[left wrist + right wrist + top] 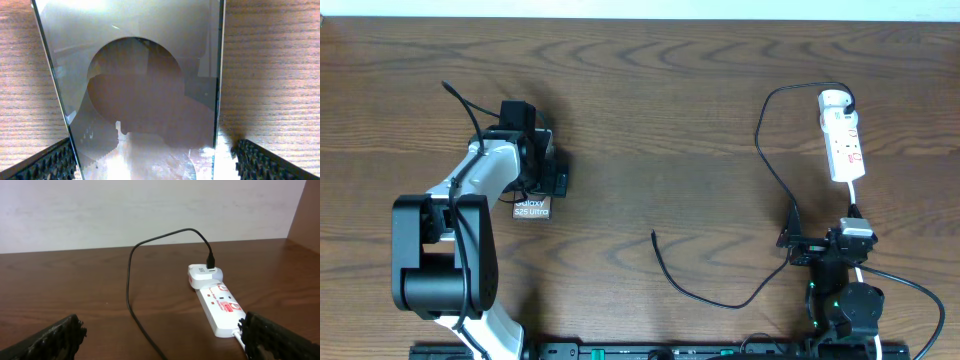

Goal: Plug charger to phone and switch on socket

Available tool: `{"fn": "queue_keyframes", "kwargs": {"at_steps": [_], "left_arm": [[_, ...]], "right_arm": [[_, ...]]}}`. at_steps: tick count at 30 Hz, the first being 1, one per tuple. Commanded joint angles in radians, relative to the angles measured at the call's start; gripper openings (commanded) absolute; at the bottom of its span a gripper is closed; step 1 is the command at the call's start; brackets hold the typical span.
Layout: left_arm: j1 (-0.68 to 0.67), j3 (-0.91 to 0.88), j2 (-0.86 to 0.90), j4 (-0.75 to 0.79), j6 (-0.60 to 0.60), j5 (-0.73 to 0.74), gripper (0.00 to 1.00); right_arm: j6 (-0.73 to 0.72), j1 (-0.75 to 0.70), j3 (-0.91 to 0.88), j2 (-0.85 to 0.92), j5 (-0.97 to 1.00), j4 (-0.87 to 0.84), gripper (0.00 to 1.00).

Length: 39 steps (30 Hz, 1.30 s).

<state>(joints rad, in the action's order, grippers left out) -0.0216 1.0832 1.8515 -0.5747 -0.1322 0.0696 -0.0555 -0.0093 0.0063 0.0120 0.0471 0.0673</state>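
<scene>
The phone [145, 100], at the table's 9 o'clock with its long axis running 12 to 6, is being straddled by the wide-spread left gripper [157, 161], while the equally wide right gripper [162, 330] is being held well apart at 4 o'clock

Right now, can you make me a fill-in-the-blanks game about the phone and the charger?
1. The left gripper has its jaws ____, one finger on each side of the phone.
2. The charger is plugged in at the socket, but its other end is not yet in the ____.
3. The socket is ____ with red marks.

Missing words: open; phone; white.
</scene>
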Motion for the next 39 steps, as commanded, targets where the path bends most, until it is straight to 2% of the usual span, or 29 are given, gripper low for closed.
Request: {"fn": "queue_keyframes", "kwargs": {"at_steps": [1, 39], "left_arm": [[0.002, -0.016, 0.024, 0.001, -0.013, 0.008, 0.98], [0.040, 0.029, 0.024, 0.000, 0.002, 0.027, 0.98]], "right_arm": [[0.012, -0.006, -0.001, -0.006, -0.001, 0.004, 0.99], [0.012, -0.006, -0.001, -0.006, -0.001, 0.004, 0.99]]}}
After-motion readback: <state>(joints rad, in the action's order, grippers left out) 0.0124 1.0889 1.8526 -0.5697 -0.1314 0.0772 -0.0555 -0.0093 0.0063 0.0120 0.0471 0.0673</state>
